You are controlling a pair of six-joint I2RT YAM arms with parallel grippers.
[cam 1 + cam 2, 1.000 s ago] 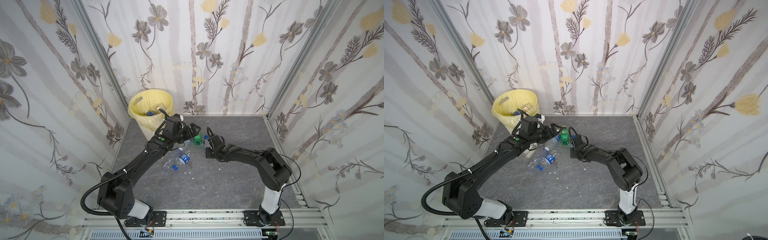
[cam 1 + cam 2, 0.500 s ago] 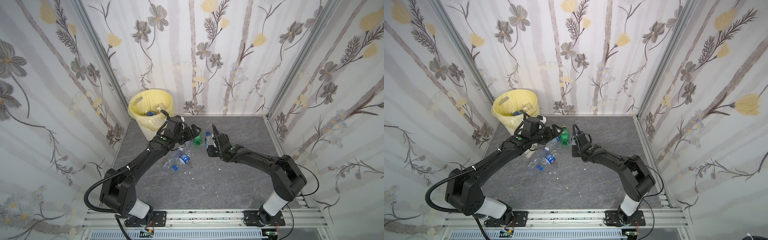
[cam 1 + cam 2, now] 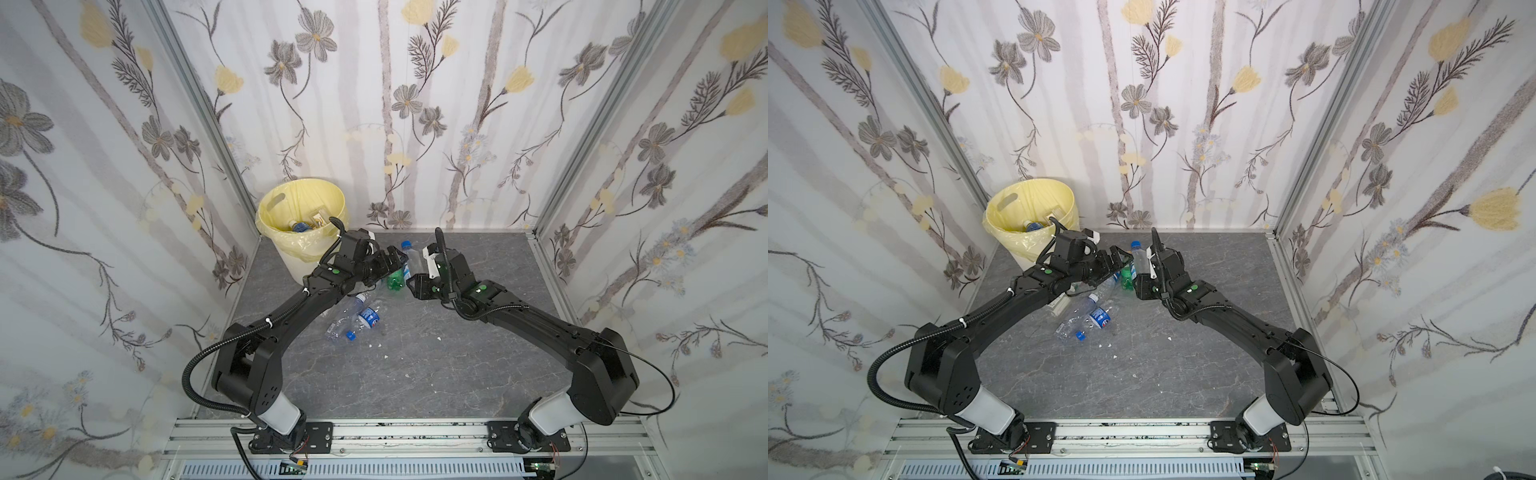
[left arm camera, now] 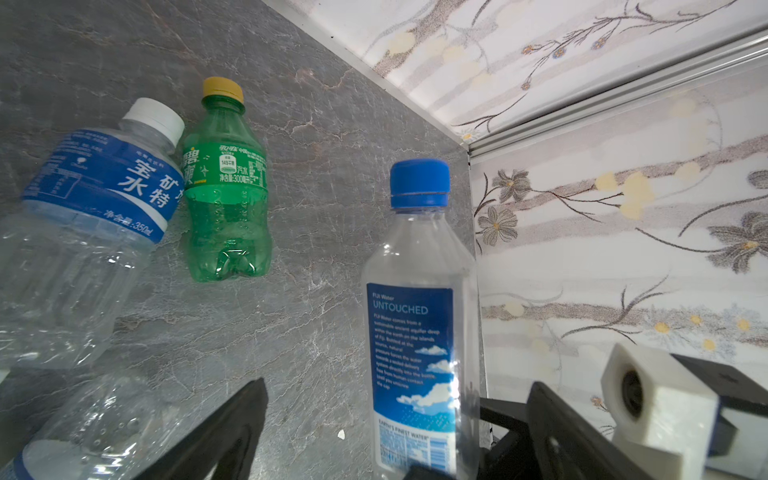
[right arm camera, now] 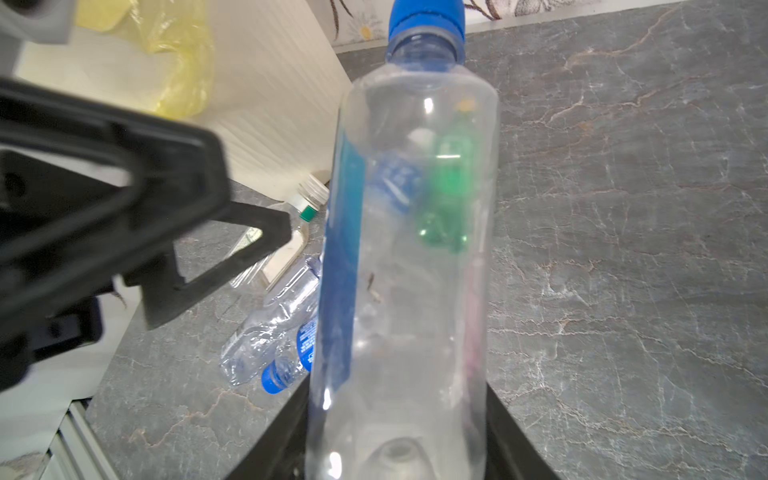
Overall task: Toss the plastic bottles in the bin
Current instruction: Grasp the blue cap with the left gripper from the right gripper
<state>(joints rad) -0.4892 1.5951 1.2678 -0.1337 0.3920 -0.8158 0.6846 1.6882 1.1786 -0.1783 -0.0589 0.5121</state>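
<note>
Your right claw point(image 3: 417, 272) grips the base of a smooth clear bottle point(image 4: 415, 332), blue-capped, held above the floor point(image 3: 457, 365). Your left claw point(image 3: 391, 261) gapes wide just beside it. Below lie one green bottle point(image 4: 226, 199) and several clear ones point(image 3: 338, 328). The ribbed cream bin point(image 3: 291, 262) fills the far left corner; veined grey floor opens rightward.

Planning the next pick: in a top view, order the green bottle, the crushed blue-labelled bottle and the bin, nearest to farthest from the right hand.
1. Green bottle: lying just left of the right hand, which grips a clear blue-capped bottle.
2. Crushed blue-labelled bottle: lying further left and nearer the front.
3. Bin: back left corner, farthest.
</note>
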